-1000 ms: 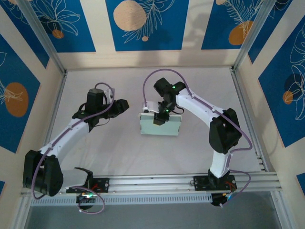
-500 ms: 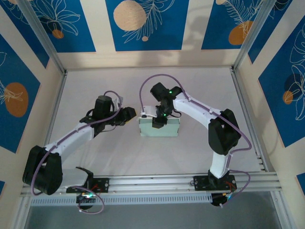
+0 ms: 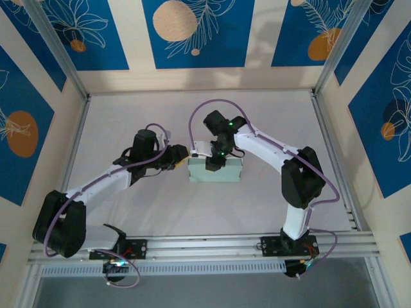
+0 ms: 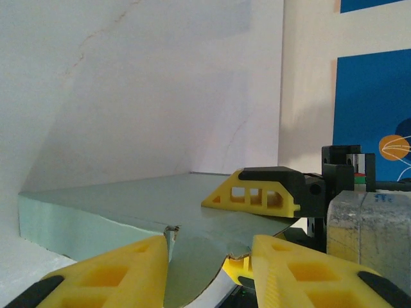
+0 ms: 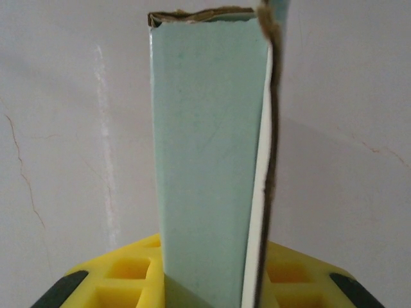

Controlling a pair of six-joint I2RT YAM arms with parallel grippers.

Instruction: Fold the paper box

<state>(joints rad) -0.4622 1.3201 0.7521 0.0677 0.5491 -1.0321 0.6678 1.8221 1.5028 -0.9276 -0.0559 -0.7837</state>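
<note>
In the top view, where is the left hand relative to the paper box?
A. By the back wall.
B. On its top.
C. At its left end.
C: the left hand sits at the left end of the paper box, not on top of it.

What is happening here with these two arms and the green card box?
Two robot arms are working on a pale green paper box in the middle of the white table. The right pincer is closed on the box's card, reaching from the far side. The left pincer is at the box's left end, open, with a ragged end flap between its fingers, not clamped. The box looks largely formed; that left end is not yet shut.
</note>
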